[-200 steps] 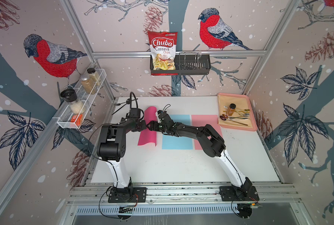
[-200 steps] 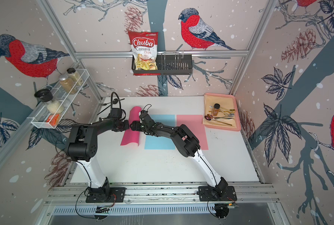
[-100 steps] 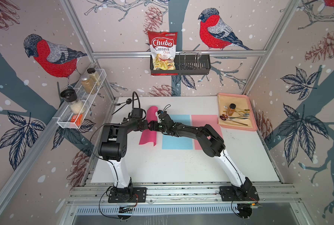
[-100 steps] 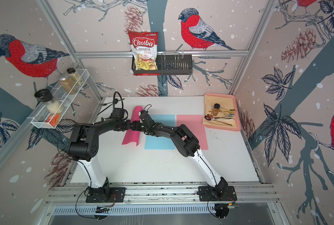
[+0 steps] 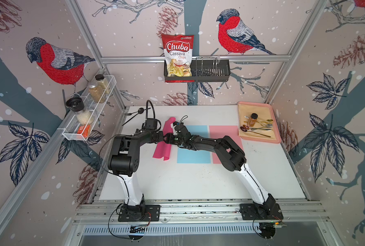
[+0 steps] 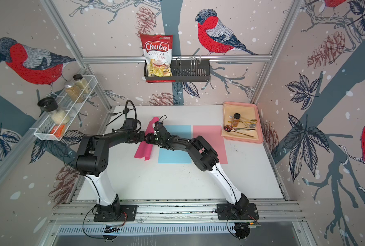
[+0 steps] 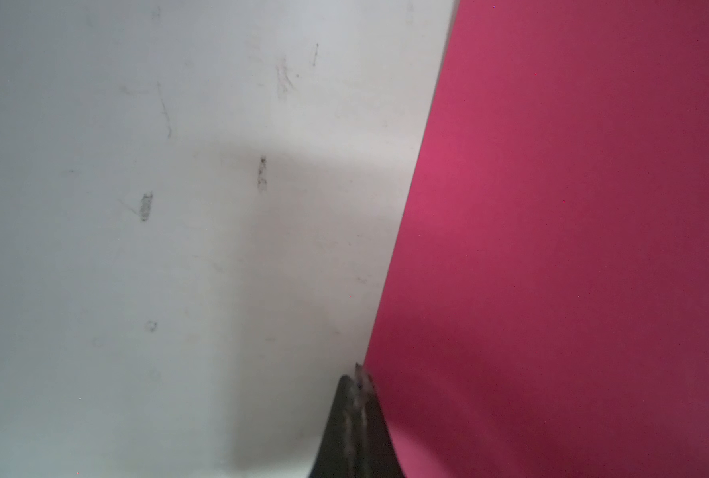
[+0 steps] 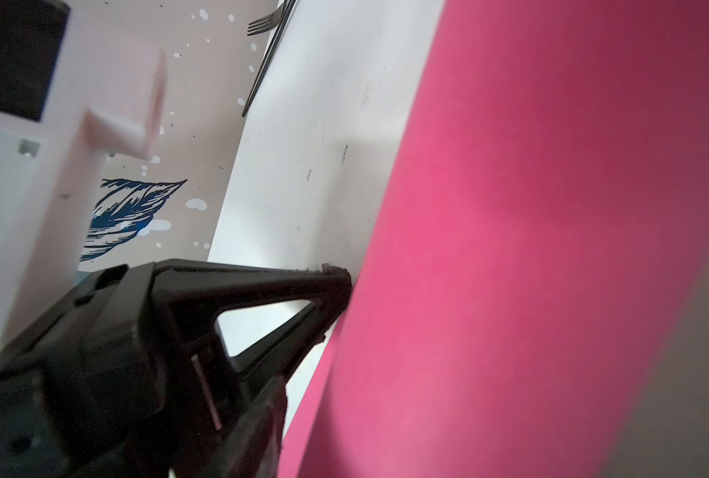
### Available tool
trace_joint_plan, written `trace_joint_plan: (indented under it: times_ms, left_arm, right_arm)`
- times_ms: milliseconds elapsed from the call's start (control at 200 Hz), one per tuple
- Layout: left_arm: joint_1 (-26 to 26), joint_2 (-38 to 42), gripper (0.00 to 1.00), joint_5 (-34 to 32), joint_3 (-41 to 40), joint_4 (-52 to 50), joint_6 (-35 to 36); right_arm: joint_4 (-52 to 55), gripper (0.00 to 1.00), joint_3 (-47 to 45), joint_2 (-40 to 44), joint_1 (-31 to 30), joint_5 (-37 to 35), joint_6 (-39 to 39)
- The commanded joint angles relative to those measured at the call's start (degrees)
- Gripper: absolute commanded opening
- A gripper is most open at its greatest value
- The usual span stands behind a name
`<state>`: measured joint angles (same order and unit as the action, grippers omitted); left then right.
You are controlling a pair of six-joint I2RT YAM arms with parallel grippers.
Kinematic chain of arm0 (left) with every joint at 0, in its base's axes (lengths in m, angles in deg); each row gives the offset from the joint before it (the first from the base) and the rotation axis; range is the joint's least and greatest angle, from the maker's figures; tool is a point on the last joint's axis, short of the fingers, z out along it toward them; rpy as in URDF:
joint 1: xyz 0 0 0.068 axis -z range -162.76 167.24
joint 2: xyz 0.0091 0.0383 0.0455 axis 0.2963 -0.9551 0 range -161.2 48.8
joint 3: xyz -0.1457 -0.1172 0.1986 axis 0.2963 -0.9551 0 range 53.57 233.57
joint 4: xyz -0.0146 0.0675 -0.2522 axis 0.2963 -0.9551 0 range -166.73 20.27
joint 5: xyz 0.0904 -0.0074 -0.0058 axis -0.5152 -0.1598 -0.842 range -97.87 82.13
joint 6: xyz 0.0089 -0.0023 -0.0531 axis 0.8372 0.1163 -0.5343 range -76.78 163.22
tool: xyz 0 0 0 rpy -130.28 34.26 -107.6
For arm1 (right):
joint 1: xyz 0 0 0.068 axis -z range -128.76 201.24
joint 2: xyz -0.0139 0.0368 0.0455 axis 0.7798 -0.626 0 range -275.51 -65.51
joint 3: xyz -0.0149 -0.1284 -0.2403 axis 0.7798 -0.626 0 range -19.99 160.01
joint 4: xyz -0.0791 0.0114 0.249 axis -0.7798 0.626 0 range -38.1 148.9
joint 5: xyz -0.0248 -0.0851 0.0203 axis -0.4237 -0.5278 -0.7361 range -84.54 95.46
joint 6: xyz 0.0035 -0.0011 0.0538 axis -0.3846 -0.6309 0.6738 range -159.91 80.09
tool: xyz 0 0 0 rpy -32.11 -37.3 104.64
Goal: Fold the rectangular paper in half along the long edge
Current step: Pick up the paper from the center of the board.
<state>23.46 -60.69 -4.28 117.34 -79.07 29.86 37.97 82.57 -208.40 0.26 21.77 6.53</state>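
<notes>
Magenta paper (image 5: 160, 150) (image 6: 142, 150) lies on the left-back part of the white table (image 5: 188, 181), just left of the light blue sheet (image 5: 195, 153). A pale pink sheet (image 5: 222, 131) touches the blue one on its far side. The magenta paper is not flat. In both top views one long side is curled up and over the rest, bulging at the far end, with a loose lip at the near end and no sharp crease visible. Both arms meet over its middle. Left gripper (image 5: 164, 137) (image 6: 144, 137) has its jaws closed, tips together against the paper's long edge in the left wrist view (image 7: 356, 414). The right wrist view shows the same black finger (image 8: 328, 289) touching that edge. Can't tell whether paper is pinched between the tips. Right gripper (image 5: 169, 139) sits on the opposite side of the paper, almost nose to nose with the left. Its jaw state can't be told, since the fingers are hidden in the top views and only a blur in its own wrist view, which is mostly filled by the curved magenta surface (image 8: 510, 248). A black fork (image 8: 261, 62) lies at the back-left table edge. A pink tray (image 5: 260, 110) with cutlery and a small jar sits at back right, well apart from the paper.
</notes>
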Motion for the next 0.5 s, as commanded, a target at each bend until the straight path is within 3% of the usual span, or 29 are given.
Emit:
trace_joint_plan:
  times_ms: [0, 495]
  left_arm:
    - [0.5, -1.3, 0.00, 3.7, -0.7, -9.1, 0.0]
    - [0.7, -1.3, 0.00, 2.6, -0.3, -9.6, -0.4]
  right_arm:
    - [5.9, 0.54, -0.9, -0.3, 0.1, 1.4, 1.5]
    - [0.7, 0.39, -3.6, 0.8, 0.7, 4.3, 2.8]
